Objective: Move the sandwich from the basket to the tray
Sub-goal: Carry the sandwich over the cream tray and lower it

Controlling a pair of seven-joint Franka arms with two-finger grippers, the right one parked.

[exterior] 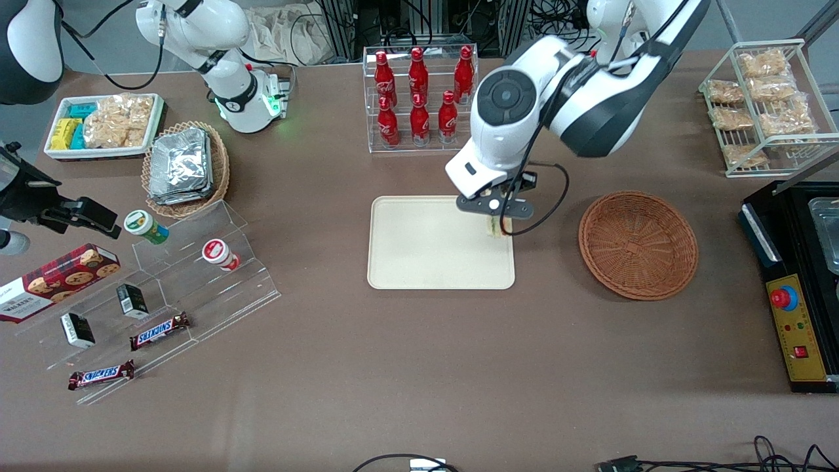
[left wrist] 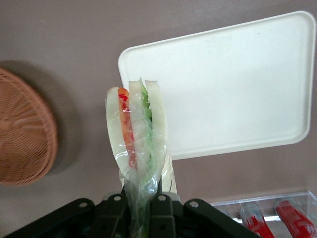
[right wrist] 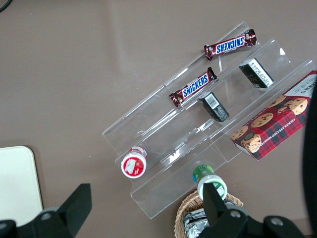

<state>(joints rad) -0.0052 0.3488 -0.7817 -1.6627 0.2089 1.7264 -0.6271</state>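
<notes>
While the gripper (left wrist: 141, 210) hangs over the tray's (exterior: 419, 262) edge nearest the empty basket (exterior: 638, 244), its jaws pinch the wrapped sandwich (left wrist: 136, 131) by one end. Best practice: carry it toward the tray's middle, lower until it rests, then release.

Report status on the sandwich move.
Gripper shut on sandwich, over the tray edge nearest the basket. Basket empty. Tray bare, nothing in the way.
</notes>
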